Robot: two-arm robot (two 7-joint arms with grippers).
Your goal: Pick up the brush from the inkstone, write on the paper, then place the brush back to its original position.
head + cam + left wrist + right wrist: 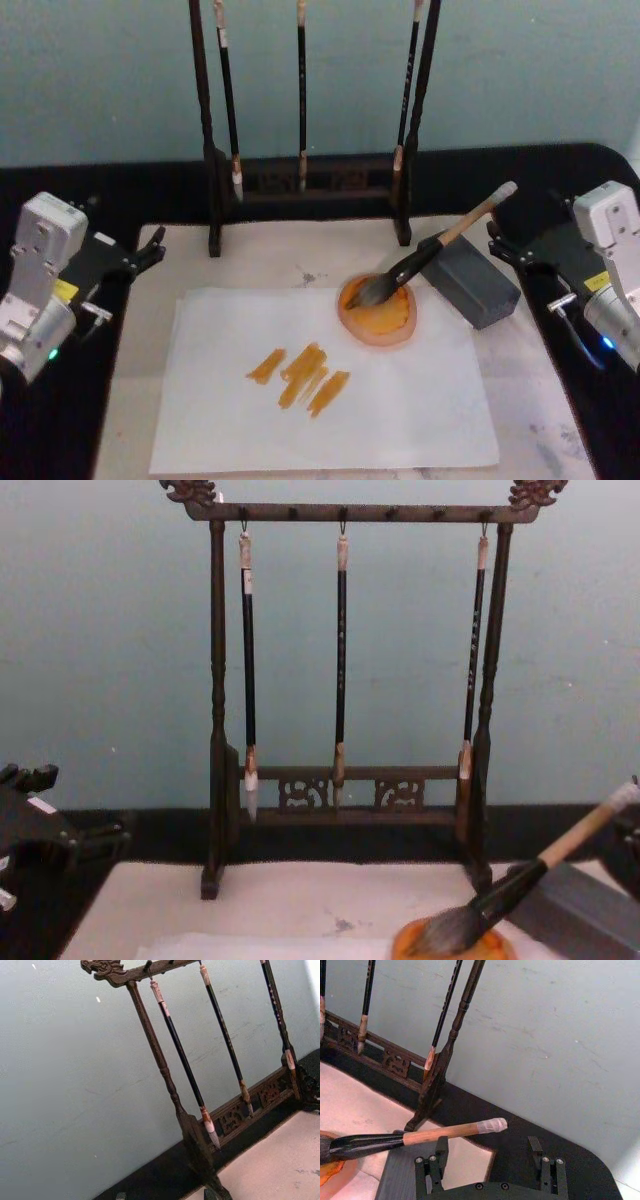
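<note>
The brush lies tilted, its dark hair tip in the round orange inkstone and its pale handle propped on a grey block. Orange strokes mark the white paper to the left of the dish. My right gripper hovers just right of the brush's white end cap, open and empty. In the right wrist view its fingers stand apart just short of the handle. My left gripper rests open at the mat's far left corner, away from the paper.
A dark wooden rack with three thin black brushes hanging from it stands at the back of the mat, behind the dish. The grey block sits between the inkstone and my right gripper. A pale wall rises behind the rack.
</note>
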